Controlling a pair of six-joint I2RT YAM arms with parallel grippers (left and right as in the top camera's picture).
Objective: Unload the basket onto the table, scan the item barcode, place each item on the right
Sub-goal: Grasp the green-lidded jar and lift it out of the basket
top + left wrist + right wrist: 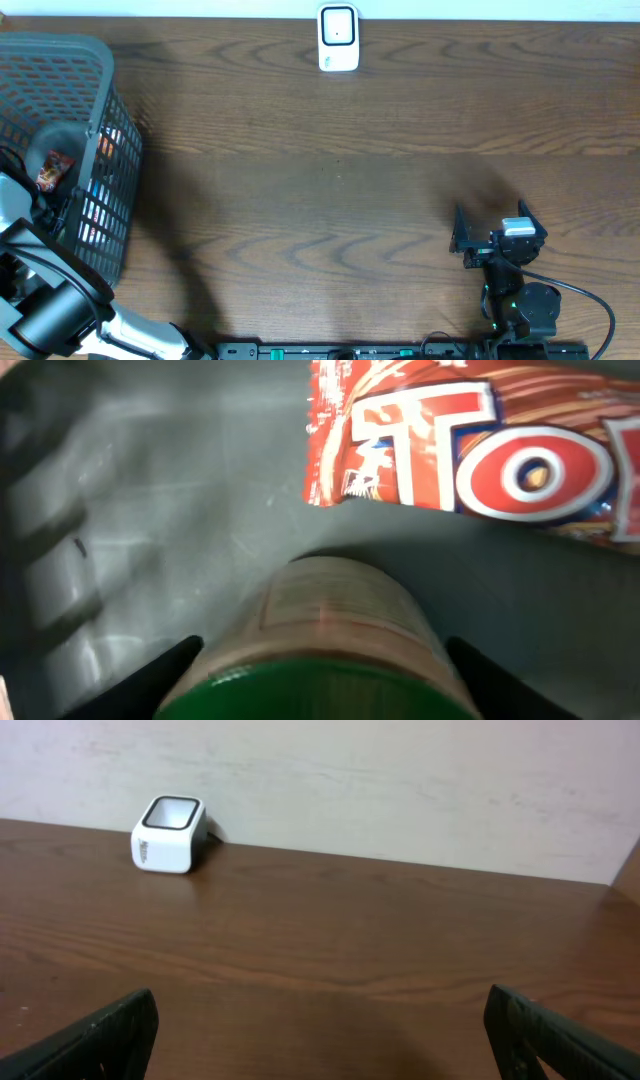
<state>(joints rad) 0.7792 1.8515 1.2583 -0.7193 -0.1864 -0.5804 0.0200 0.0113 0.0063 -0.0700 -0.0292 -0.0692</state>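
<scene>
The item is a round jar [335,620] with a green lid and a beige label, lying on the grey floor of the basket [150,510]. My left gripper [325,665] has it between its black fingers [150,678], which press against both sides. From overhead the left arm [40,300] reaches down into the basket [112,120], and the jar is hidden there. The white barcode scanner [338,38] stands at the far edge of the table, also visible from the right wrist [168,834]. My right gripper [495,228] hovers well above the wood at the front right, open and with nothing between its fingers [320,1030].
A red snack packet [480,450] lies just beyond the jar in the basket, and shows from overhead [55,170] among other packets. The basket's mesh walls surround the left gripper. A pale wall [400,780] rises behind the scanner.
</scene>
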